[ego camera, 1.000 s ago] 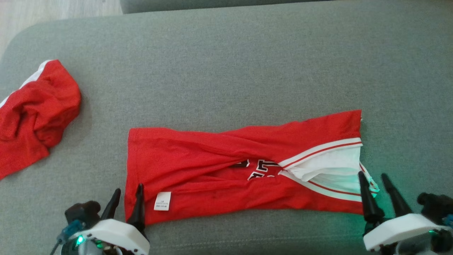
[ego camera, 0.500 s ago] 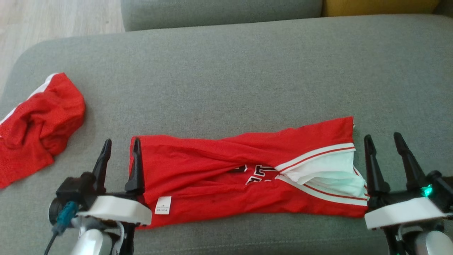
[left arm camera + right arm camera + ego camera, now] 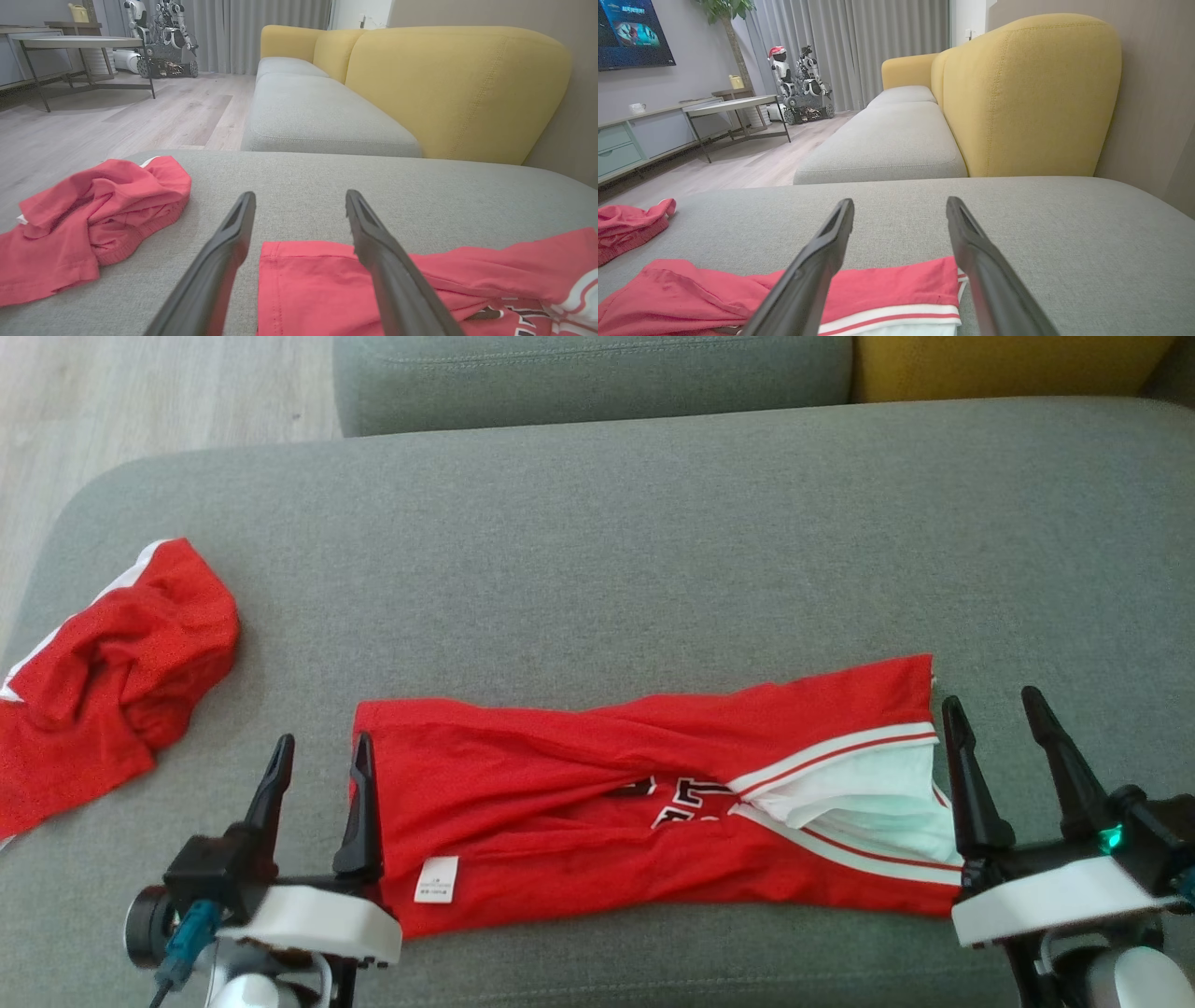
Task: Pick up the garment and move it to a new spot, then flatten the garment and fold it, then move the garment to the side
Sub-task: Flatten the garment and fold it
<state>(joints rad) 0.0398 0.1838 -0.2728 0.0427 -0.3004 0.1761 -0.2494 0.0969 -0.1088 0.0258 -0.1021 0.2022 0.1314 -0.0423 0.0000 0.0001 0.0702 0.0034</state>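
**State of the claws.** The left claw [image 3: 323, 741] and the right claw [image 3: 990, 698] are both spread wide, and nothing is held in either.

**Location of the garment.** The garment [image 3: 597, 821] is laid on the grey cushion [image 3: 597, 551], near its front edge. It is gathered into a long, creased band. A white tag [image 3: 436, 879] is exposed near the left end, and white trim [image 3: 868, 784] is turned out at the right end. A second red cloth [image 3: 103, 663] is bunched well apart, at the cushion's far left.

**Governing relation.**
- The long axis of the band runs left to right across the head view, square to the fingers of both claws.
- The band is bracketed by the claws, one at each short end, so neither arm is the nearer. Each end is served by its own arm.
- In the left wrist view, the left corner is seen between the fingers, with the inner finger over cloth and the outer finger over bare cushion.
- In the right wrist view, the right end is seen below and between the fingers.
- Contact with the cloth cannot be confirmed at either end.

**Assessment.** Each claw is judged to be placed for a grip on its own end. A lowering onto both ends is likely required, with the closures matched so that the band is not skewed.
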